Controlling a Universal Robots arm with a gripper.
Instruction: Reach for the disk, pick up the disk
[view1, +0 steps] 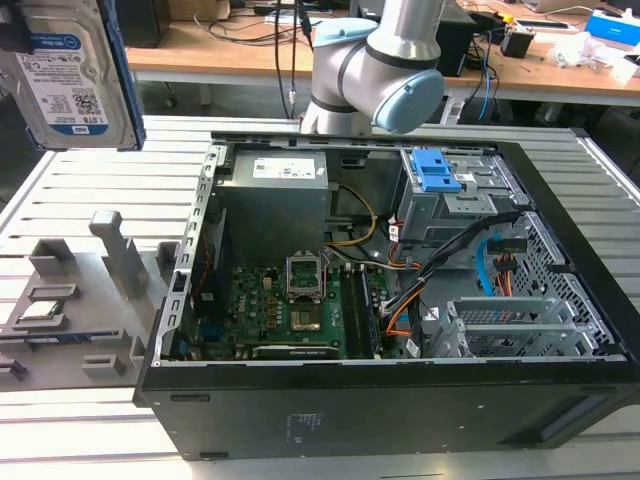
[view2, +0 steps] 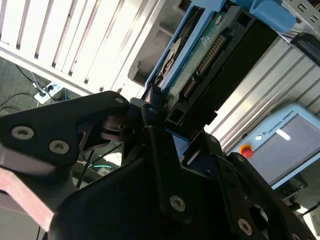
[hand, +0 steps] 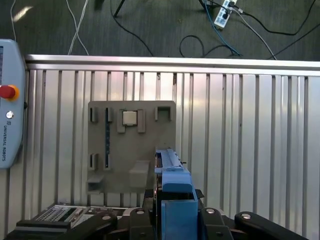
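One disk (view1: 65, 75) hangs clear of the bench, and we see it clamped edge-on between the closed fingers of the gripper (view2: 159, 112). Its blue bracket (hand: 172, 175) and green circuit board (view2: 205, 55) run out beyond the fingertips. Below the gripper we find a grey fixture plate (hand: 115, 150) carrying a small chip (hand: 129, 117), lying on the slatted bench (hand: 250, 140). Off to one side of the gripper sits the open computer case (view1: 400, 400).
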